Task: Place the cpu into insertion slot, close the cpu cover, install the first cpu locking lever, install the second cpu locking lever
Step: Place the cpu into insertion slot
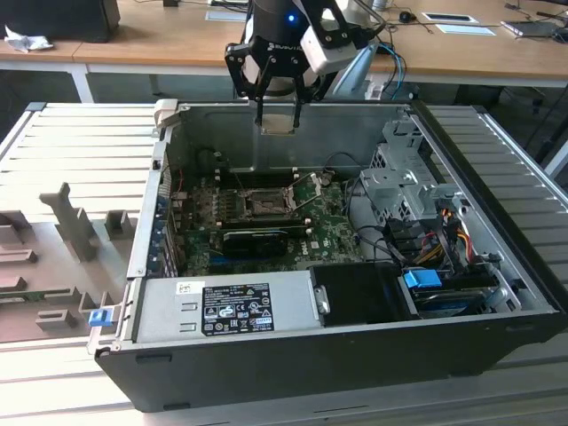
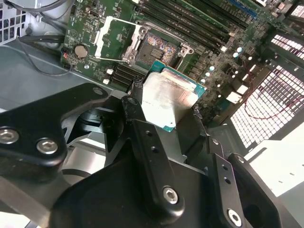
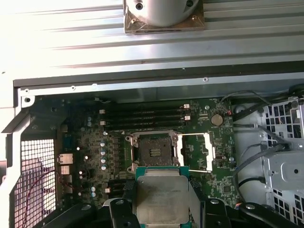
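Observation:
My gripper (image 1: 278, 117) hangs over the inside of the open computer case, shut on the cpu (image 1: 278, 126). In both wrist views the cpu (image 2: 169, 97) (image 3: 161, 198) is a silvery square chip with a green edge, pinched by two opposite sides between black fingers (image 2: 134, 92). Below and ahead on the green board lies the insertion slot (image 3: 153, 152) (image 2: 159, 47) (image 1: 264, 202), dark and uncovered. The cpu cover (image 3: 197, 151) (image 2: 113, 38) is swung open and lies beside the slot. The chip is well above the board, apart from the slot.
The case wall (image 1: 266, 355) rings the board. A grey power supply (image 1: 231, 306) sits at the front and a drive cage (image 1: 413, 182) with cables at the exterior view's right. A long black card (image 1: 257, 238) lies just in front of the slot. Memory slots (image 3: 142, 116) run behind it.

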Action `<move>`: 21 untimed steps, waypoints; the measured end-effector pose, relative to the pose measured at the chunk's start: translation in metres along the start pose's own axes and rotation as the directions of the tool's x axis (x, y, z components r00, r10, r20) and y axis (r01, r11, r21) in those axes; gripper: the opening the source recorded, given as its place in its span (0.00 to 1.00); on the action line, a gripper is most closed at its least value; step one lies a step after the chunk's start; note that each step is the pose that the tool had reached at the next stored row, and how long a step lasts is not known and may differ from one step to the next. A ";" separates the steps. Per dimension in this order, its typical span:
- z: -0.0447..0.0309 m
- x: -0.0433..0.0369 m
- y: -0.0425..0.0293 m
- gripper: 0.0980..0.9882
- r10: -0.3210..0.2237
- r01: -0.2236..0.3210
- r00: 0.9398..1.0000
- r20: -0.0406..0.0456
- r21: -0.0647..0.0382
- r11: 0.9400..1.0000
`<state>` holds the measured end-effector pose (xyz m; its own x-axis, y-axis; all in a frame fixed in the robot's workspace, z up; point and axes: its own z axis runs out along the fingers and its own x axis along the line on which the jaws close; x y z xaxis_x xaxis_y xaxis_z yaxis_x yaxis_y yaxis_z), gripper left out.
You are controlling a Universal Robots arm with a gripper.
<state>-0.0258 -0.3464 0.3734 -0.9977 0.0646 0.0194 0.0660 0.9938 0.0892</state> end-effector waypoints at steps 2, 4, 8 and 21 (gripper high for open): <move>0.0000 0.0000 0.0000 0.48 0.003 -0.003 1.000 0.000 0.000 1.000; 0.0001 0.0000 0.0000 0.48 0.006 -0.006 1.000 0.001 0.000 1.000; 0.0001 0.0000 0.0000 0.48 0.011 -0.011 1.000 0.001 0.000 1.000; 0.0002 0.0000 0.0000 0.48 0.023 -0.023 1.000 0.002 -0.001 1.000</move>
<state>-0.0258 -0.3464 0.3732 -0.9959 0.0880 0.0193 0.0894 0.9920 0.0893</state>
